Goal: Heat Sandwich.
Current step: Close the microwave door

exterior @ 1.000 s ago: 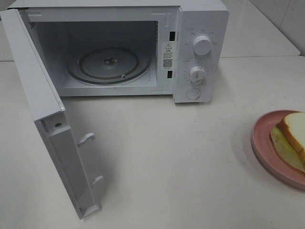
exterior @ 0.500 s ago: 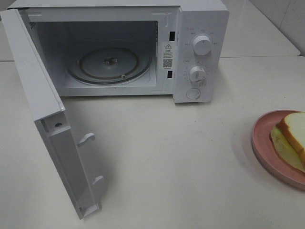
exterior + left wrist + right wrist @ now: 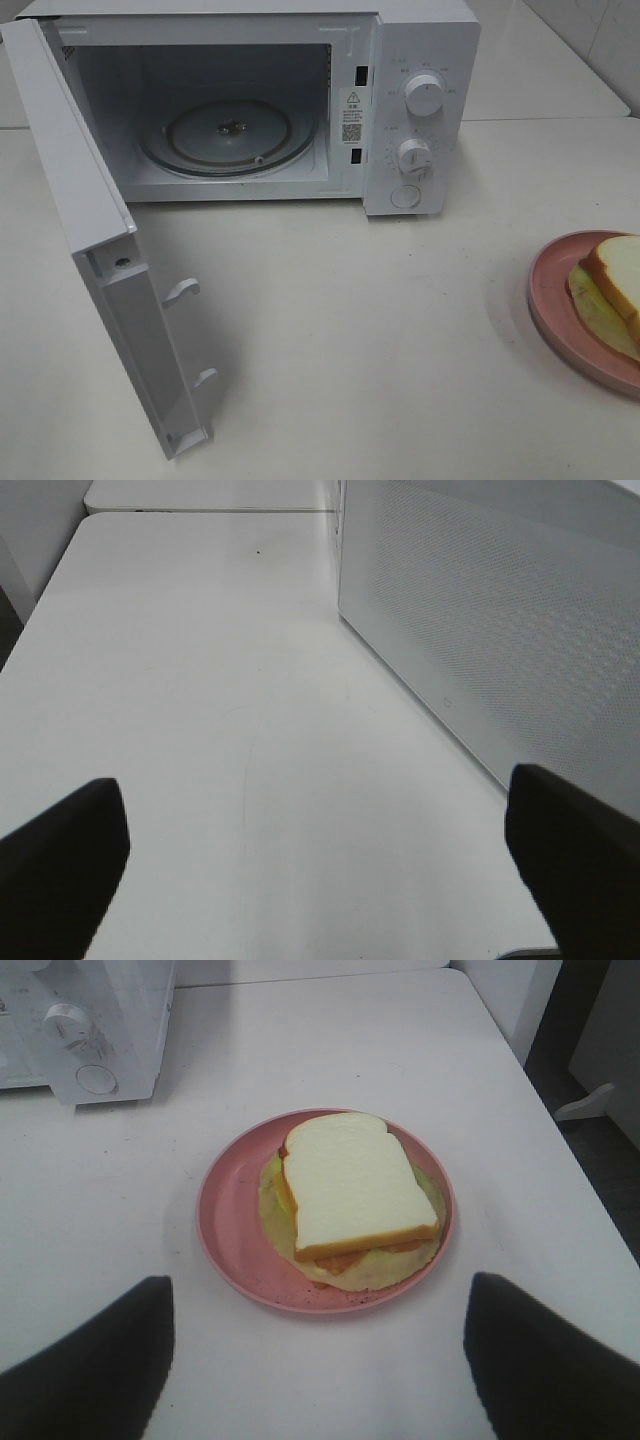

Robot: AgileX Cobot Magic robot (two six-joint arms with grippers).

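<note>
The white microwave [image 3: 300, 100] stands at the far side of the desk [image 3: 380, 330] with its door [image 3: 100, 250] swung wide toward the near left, and its cavity holds only the glass turntable [image 3: 228, 135]. At the right edge of the desk, well apart from the microwave, a round pink plate [image 3: 232, 1222] carries the sandwich [image 3: 350, 1185]: a white bread slice with a tan-orange crust lying flat over a pale yellow-green layer that spreads past it on the plate. In the right wrist view the slice's rounded top points toward the far side of the desk and its long axis runs near to far, slightly slanted. The high view cuts off the plate and sandwich at its right border, so only part of each shows there. The right pincer [image 3: 318, 1360] hovers above the near side of the plate, spread wide and holding nothing. The left pincer [image 3: 320, 860] is also spread and empty, above bare desk beside the door's perforated panel. Neither arm appears in the high view.
</note>
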